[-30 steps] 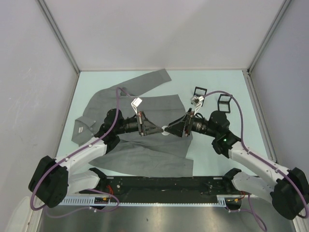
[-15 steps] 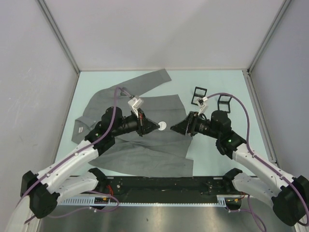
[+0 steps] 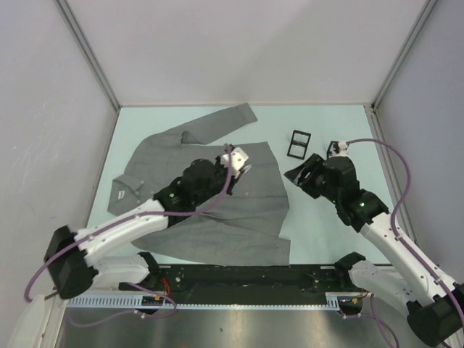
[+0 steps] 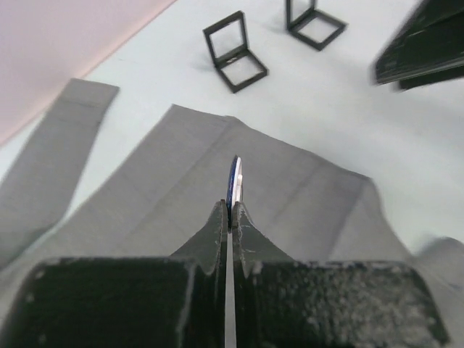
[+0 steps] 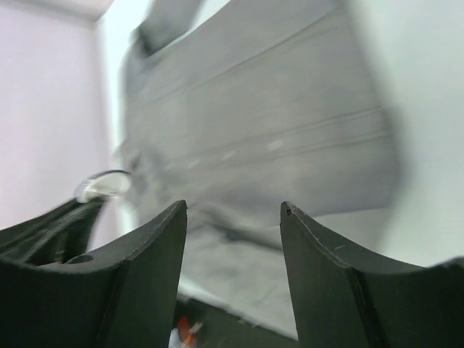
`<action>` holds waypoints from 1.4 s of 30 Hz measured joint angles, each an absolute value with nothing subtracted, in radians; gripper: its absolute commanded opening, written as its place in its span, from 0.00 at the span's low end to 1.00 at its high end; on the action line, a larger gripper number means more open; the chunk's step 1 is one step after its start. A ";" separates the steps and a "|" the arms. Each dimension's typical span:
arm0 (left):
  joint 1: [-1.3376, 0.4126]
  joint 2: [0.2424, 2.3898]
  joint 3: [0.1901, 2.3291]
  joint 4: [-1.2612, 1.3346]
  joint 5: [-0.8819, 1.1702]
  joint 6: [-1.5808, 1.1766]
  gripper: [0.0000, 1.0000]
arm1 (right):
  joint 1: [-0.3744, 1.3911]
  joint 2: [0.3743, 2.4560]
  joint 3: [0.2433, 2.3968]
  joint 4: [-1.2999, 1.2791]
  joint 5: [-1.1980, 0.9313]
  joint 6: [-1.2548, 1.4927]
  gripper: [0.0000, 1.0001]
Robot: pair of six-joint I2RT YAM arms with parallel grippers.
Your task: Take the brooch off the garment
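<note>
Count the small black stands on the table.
2. One black stand sits just right of the garment; the second black stand is farther right, beside the right arm.

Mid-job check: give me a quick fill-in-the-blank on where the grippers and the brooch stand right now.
The left gripper is shut on the ____.
The right gripper has its jaws ____, with nothing between them.
Beside the garment, ____ small black frames stand on the table.
Missing words: brooch; open; two.
</note>
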State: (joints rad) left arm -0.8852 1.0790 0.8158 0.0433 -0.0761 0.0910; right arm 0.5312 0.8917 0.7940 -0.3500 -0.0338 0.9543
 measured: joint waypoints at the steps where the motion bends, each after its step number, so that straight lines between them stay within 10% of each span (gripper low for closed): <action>1: -0.890 1.146 0.852 0.053 -0.094 0.127 0.00 | 0.505 0.880 0.809 -0.414 0.023 0.928 0.60; 20: -0.894 2.206 1.685 0.167 -0.093 0.345 0.00 | 0.281 0.583 0.971 -0.733 0.331 0.720 0.63; 42: -0.877 2.481 2.091 -0.068 -0.101 0.420 0.01 | 0.252 0.571 0.971 -0.752 0.360 0.653 0.64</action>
State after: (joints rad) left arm -0.8768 2.4805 2.0911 -0.0681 -0.1013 0.4198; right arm 0.2520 0.5709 0.9714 -0.7521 0.3595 0.6533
